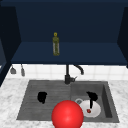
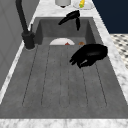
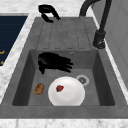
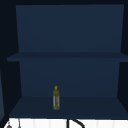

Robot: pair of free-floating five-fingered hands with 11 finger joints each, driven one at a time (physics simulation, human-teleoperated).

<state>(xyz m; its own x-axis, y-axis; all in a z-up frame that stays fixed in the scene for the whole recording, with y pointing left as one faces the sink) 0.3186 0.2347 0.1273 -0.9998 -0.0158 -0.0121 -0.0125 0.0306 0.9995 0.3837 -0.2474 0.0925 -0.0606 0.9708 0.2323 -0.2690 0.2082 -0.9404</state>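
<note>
Two hands up on my feeds. My right hand (image 1: 92, 96) hangs over the basin side of the sink (image 3: 105, 82), just above and behind the white plate (image 3: 67, 93); nothing held, fingers loosely spread and drooping, one pointing down toward the plate in the front view. In the right side view the same hand (image 3: 53, 61) sits toward the drainboard end of the basin, fingertips aimed at the faucet (image 3: 100, 37) wall.

From that hand, the plate lies below and slightly toward the basin's far end, flat on the basin floor, with a small red bit (image 3: 59, 88) on it. A brown lump (image 3: 39, 88) lies beside the plate, apart from it.

Left hand (image 1: 42, 97) idles over the ribbed drainboard, fingers curled, empty, well apart from the plate. So the right hand is nearer.

A red ball (image 1: 67, 114) sits at the front edge; a bottle (image 1: 56, 45) stands upright on the shelf.
</note>
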